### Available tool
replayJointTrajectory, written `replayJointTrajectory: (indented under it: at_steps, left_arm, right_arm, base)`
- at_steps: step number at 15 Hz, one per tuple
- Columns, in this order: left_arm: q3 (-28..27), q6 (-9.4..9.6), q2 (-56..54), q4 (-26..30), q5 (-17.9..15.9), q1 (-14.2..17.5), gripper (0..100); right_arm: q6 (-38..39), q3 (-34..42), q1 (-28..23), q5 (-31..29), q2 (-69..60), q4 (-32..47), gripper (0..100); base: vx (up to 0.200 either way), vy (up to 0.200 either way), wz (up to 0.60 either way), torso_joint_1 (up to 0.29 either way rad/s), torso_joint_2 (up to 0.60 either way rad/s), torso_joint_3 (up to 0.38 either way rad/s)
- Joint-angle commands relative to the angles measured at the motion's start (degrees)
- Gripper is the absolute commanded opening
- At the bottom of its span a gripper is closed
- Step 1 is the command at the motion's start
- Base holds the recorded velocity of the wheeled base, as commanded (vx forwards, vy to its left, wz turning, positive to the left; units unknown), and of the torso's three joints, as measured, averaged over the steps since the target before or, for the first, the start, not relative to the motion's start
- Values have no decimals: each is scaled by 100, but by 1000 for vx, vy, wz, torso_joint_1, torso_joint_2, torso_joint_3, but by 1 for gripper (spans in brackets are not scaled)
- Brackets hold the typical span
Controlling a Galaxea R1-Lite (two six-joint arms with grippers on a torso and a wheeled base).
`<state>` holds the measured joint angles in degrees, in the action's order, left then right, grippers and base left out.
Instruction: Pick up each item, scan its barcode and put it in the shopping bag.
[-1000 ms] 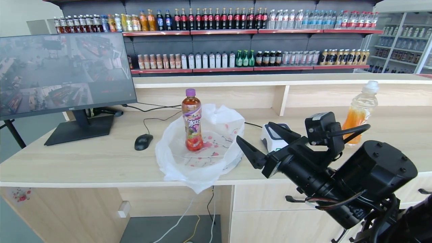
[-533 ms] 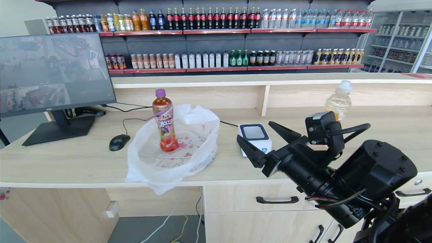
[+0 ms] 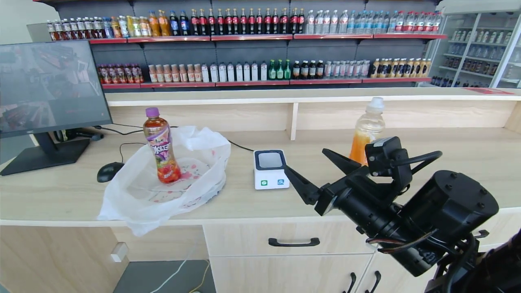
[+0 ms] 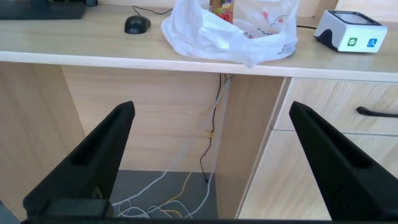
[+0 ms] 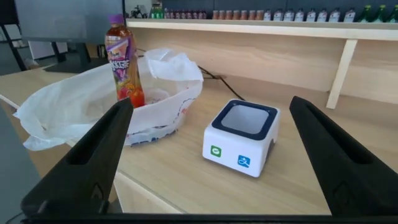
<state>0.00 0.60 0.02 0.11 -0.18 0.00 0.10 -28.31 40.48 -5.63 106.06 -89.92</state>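
Background: Long shelves (image 3: 252,38) packed with rows of drink bottles are running along the back wall, behind a raised ledge.
Table: A pale wood table (image 3: 244,203) is carrying everything, and drawers (image 3: 244,240) with black handles are sitting under its front.
Right claw: The right claw (image 3: 304,159) is hovering over the table's front edge, its fingers spread wide and gripping nothing.
Scanner: A white barcode scanner (image 3: 269,169) is sitting just ahead of the right claw, framed between its fingers in the right wrist view. Two small square icons, one green and one blue, are showing on its front face.
Shopping bag: The white shopping bag (image 3: 134,199), printed with reddish blossoms, is lying open past the scanner on the right claw's left. One fold is drooping over the table edge.
Bottle in bag: A purple-capped bottle (image 3: 161,146) of reddish drink is standing upright inside the bag, its purple-and-white label carrying large lettering.
Orange bottle: A white-capped bottle (image 3: 366,130) of orange drink is standing on the table beyond the right claw, slightly to its right and apart from it.
Left claw: The left claw (image 4: 211,106) is hanging below the tabletop, fingers spread wide and empty, facing the table's front panel. The bag is lying above and ahead of it, with the scanner up to its right.
Under the table: The left wrist view is showing cables (image 4: 211,143) trailing down ahead of the left claw.
Far side: A monitor (image 3: 49,81) and a black mouse (image 3: 109,171) are sitting past the bag, well to the right claw's left.
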Motion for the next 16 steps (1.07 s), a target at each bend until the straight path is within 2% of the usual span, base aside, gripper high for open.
replayJointTrajectory:
  at_steps: [1, 4, 6, 10, 13, 16]
  left_arm:
    - [-9, 2, -2, -2, 1, 0, 100]
    - [0, 2, -2, 7, 1, 0, 100]
    - [0, -7, -2, -2, 1, 0, 100]
    - [0, 2, -2, -2, 1, 0, 100]
    - [0, -7, -2, -2, 1, 0, 100]
    - [0, 2, -2, -2, 1, 0, 100]
  right_arm:
    - [-1, 9, 3, 1, 20, -8, 100]
    - [-1, 36, 3, 1, 29, -8, 100]
    - [-1, 36, -85, 1, 73, -8, 100]
    - [8, -35, -920, -8, 363, -8, 100]
    - [87, -237, -1034, -17, 583, -8, 100]
    - [271, -272, -1368, -439, 767, -8, 100]
  base:
    - [0, -200, 0, 7, -7, 2]
    - [0, -200, 0, 4, 4, 4]
    - [0, 0, 0, 0, 0, 0]
    - [0, 0, 0, 0, 0, 0]
    - [0, 0, 0, 0, 0, 0]
    - [0, 0, 0, 0, 0, 0]
